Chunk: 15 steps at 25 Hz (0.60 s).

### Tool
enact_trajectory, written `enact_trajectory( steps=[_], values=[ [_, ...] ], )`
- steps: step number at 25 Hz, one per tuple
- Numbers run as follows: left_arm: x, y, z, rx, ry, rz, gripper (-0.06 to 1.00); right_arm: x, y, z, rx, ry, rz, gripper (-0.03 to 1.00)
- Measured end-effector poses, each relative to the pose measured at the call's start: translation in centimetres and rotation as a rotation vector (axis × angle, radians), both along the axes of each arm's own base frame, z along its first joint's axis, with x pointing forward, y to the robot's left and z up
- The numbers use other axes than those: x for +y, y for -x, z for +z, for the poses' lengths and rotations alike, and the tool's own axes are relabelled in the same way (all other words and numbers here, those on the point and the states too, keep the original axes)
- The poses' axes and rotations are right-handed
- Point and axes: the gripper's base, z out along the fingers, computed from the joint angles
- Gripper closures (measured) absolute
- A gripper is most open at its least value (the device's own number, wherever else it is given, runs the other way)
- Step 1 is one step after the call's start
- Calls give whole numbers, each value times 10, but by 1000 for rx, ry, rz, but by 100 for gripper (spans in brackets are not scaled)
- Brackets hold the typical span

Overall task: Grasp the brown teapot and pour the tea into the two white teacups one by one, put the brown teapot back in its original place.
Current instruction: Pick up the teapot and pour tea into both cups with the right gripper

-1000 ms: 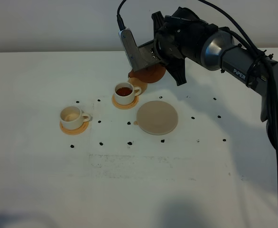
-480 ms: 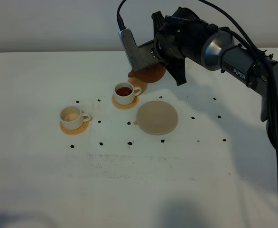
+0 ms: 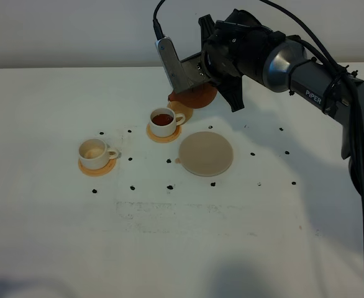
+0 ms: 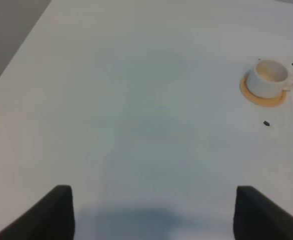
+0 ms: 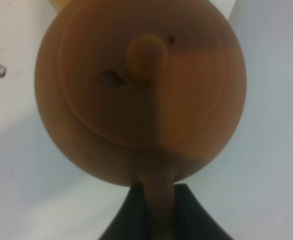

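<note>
The brown teapot (image 3: 196,97) hangs tilted above the table, just behind the farther white teacup (image 3: 163,120), which holds dark tea and sits on an orange coaster (image 3: 164,134). My right gripper (image 5: 155,202) is shut on the teapot's handle; the right wrist view is filled by the teapot (image 5: 141,90) with its knobbed lid. The nearer white teacup (image 3: 95,152) (image 4: 269,79) looks empty on its coaster (image 3: 97,167). The pale beige trivet (image 3: 206,153) lies bare to the right of the cups. My left gripper (image 4: 154,215) is open over bare table, far from the cups.
Several small black marks (image 3: 169,186) dot the white table (image 3: 188,248) around the cups and trivet. The right arm (image 3: 306,77) reaches in from the right, above the table. The table's left edge (image 4: 16,55) shows in the left wrist view.
</note>
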Motion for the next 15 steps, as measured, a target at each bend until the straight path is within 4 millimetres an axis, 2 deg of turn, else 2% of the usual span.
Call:
enact_trajectory(
  steps=[15],
  values=[
    [0,0,0,0,0,0,28,0,0,0,-1,0,0,88]
  ],
)
